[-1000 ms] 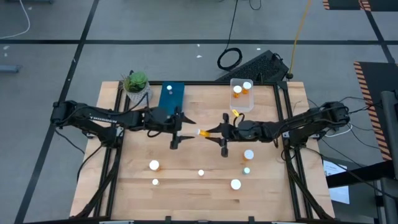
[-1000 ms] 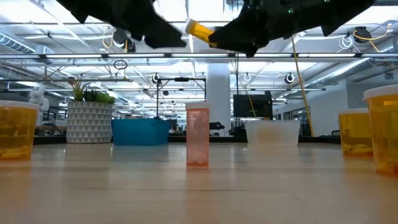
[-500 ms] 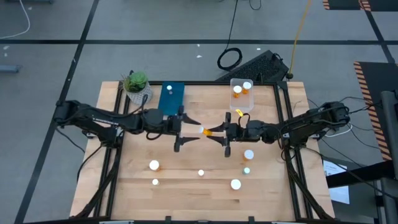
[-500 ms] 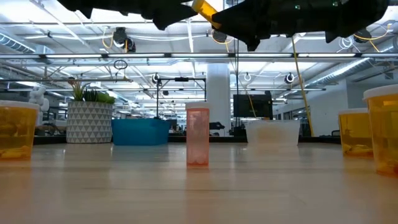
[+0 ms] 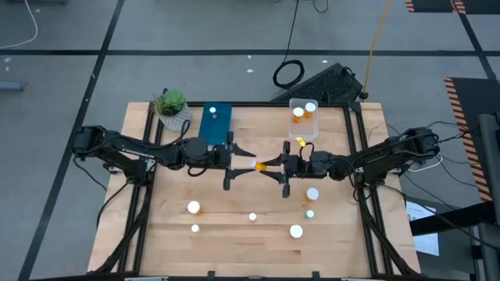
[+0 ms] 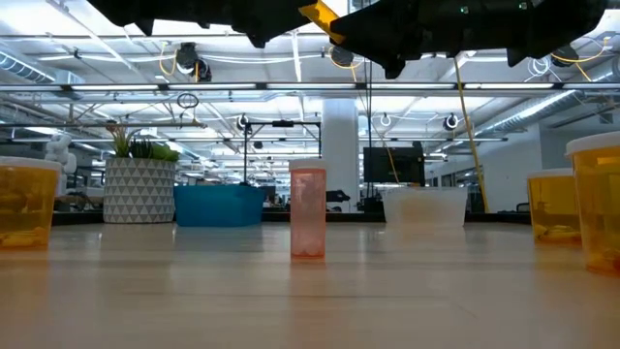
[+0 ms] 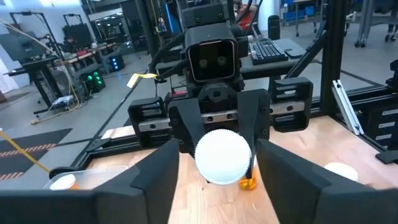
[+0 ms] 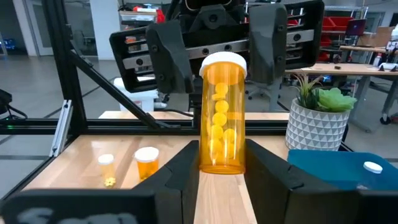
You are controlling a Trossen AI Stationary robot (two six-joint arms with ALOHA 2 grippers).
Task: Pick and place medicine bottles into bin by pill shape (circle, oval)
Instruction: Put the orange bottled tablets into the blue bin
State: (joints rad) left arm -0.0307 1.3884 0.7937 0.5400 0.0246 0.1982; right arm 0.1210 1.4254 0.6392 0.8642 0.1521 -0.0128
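High view: right tool (image 5: 269, 165) grips orange bottle (image 5: 256, 165); left tool (image 5: 244, 160) open around cap.

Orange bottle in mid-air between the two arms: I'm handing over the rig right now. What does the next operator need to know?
Right gripper: shut on the orange bottle, held tilted above mid-table with its cap toward the left arm.
Left gripper: open, fingers on either side of that cap, apparently not gripping.
Done: one bottle in the blue bin, two bottles in the clear bin.
Left: hand off or bin the held bottle, then sort the six loose bottles on the table.
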